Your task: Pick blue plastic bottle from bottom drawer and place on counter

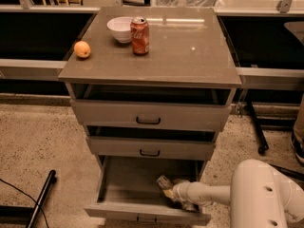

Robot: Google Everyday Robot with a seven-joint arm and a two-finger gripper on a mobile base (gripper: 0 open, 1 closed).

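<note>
Where the speckled floor (38, 141) runs to the left edge, a black pole (42, 199) lies slanted beside a thin dark cable (16, 189); to its right stands the three-drawer cabinet, and on the counter (190, 56) an orange (82, 49) sits near the left edge, with a white bowl (119, 28) further back and a red soda can (139, 35) upright just beside the bowl, on its right; the right half of the counter shows only a soft glare. Below, the top drawer (148, 115) and the middle drawer (149, 148) are each pulled out a little, while the bottom drawer (128, 186) is drawn out much further, its grey floor in plain sight; the blue plastic bottle (165, 181) lies inside it, toward the right rear, tilted with one end pointing to the back left. The gripper (175, 194) is down in that same drawer, right at the bottle's near end — whether it has closed on the bottle I cannot tell, since the wrist hides that part; the white arm (209, 194) reaches in level from the right, over the drawer's right side, and joins the robot's rounded white body (266, 196) at the lower right corner; behind it a black leg (254, 127) slants down to the floor.
</note>
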